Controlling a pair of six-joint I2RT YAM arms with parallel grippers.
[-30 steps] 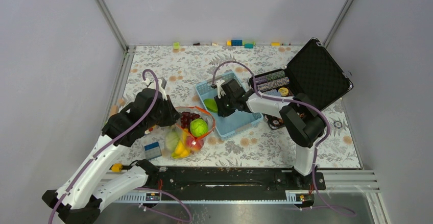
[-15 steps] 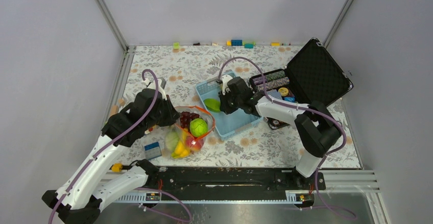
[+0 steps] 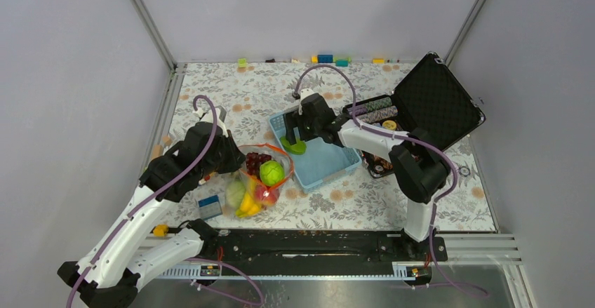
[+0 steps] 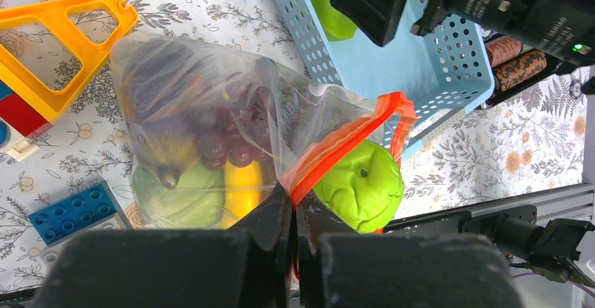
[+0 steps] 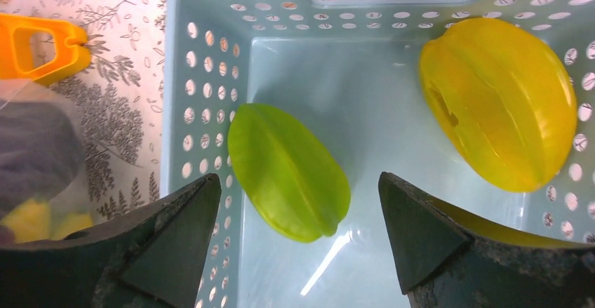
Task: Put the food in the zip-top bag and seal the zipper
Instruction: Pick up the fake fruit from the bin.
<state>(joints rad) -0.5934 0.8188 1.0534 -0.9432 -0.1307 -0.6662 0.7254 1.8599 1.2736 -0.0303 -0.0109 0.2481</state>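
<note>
Shifted back along the light-blue basket (image 5: 179, 111), right gripper (image 5: 298, 185) wide open and empty astride the green starfruit (image 5: 288, 161), left gripper (image 4: 293, 217) pinching the zip-top bag (image 4: 196, 83) by its zipper (image 4: 337, 143): next pick likely.

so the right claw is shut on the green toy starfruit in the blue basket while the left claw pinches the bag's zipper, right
Not quite. The right claw is open, not shut: the right wrist view shows its fingers spread either side of the green toy starfruit in the blue basket. The left claw does pinch the zipper of the zip-top bag.
</note>
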